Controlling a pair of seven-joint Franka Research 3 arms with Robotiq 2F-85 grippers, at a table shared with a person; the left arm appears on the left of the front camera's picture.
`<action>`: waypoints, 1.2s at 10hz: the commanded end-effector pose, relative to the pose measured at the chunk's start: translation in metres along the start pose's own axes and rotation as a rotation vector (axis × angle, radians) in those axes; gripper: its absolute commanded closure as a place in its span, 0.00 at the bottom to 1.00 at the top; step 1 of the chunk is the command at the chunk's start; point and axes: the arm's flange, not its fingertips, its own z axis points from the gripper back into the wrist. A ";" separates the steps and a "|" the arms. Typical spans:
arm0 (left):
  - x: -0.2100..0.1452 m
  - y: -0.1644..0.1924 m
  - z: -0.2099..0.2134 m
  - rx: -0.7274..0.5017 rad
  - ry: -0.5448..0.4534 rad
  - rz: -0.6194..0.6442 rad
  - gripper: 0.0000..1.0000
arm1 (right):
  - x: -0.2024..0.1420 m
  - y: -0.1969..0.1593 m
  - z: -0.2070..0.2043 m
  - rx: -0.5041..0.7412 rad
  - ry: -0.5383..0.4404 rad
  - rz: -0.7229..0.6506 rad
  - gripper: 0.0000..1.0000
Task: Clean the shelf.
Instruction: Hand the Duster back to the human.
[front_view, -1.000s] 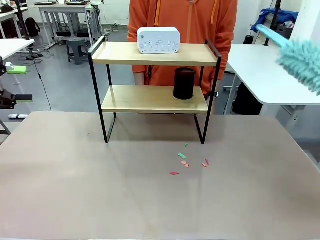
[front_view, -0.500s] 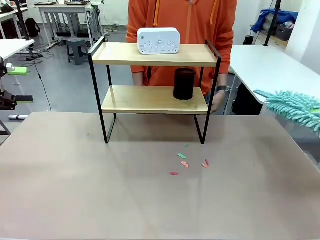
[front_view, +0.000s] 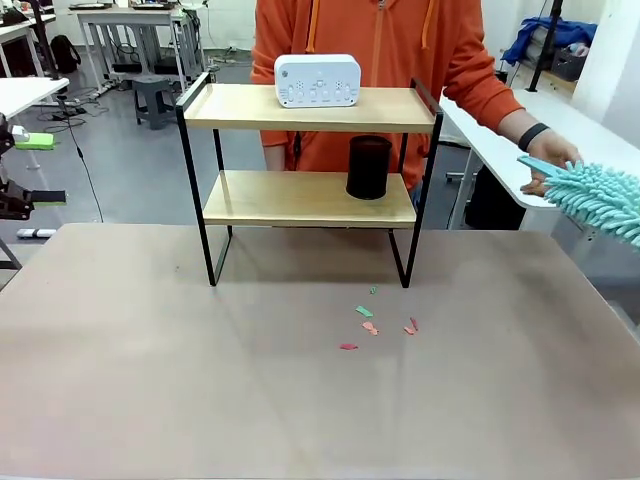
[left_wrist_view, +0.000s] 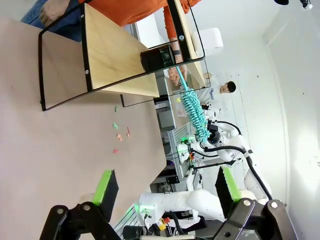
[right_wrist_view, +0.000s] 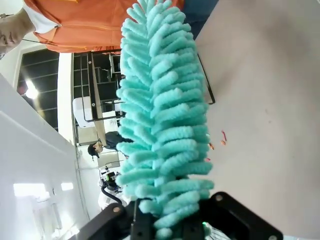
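Observation:
The shelf (front_view: 300, 108) stands at the table's far middle, with a white device (front_view: 317, 80) on its top board and a black cup (front_view: 369, 167) on the lower board. A fluffy teal duster (front_view: 600, 200) hangs at the right edge, beside the shelf and well clear of it. My right gripper (right_wrist_view: 170, 222) is shut on the duster (right_wrist_view: 160, 100) at its base. The person's hand (front_view: 548, 160) touches the duster's handle tip. My left gripper (left_wrist_view: 167, 187) is open and holds nothing, far back from the shelf (left_wrist_view: 115, 55).
Small coloured paper scraps (front_view: 372, 322) lie on the brown table (front_view: 150, 380) in front of the shelf's right legs. The person in orange (front_view: 370, 40) stands behind the shelf. A white side table (front_view: 520, 140) stands at the right.
The duster swung down from high at the right to a lower, flatter pose. The person's arm reached out to its handle tip. The left gripper stayed still.

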 end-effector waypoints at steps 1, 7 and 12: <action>-0.002 -0.001 0.001 0.001 0.008 -0.004 0.00 | -0.002 -0.001 -0.001 0.008 0.011 0.020 1.00; -0.002 -0.001 0.001 0.001 0.008 -0.004 0.00 | 0.000 0.001 -0.002 0.000 0.007 0.002 0.83; -0.002 -0.001 0.001 0.001 0.008 -0.004 0.00 | -0.005 0.005 -0.006 0.016 0.038 0.026 0.00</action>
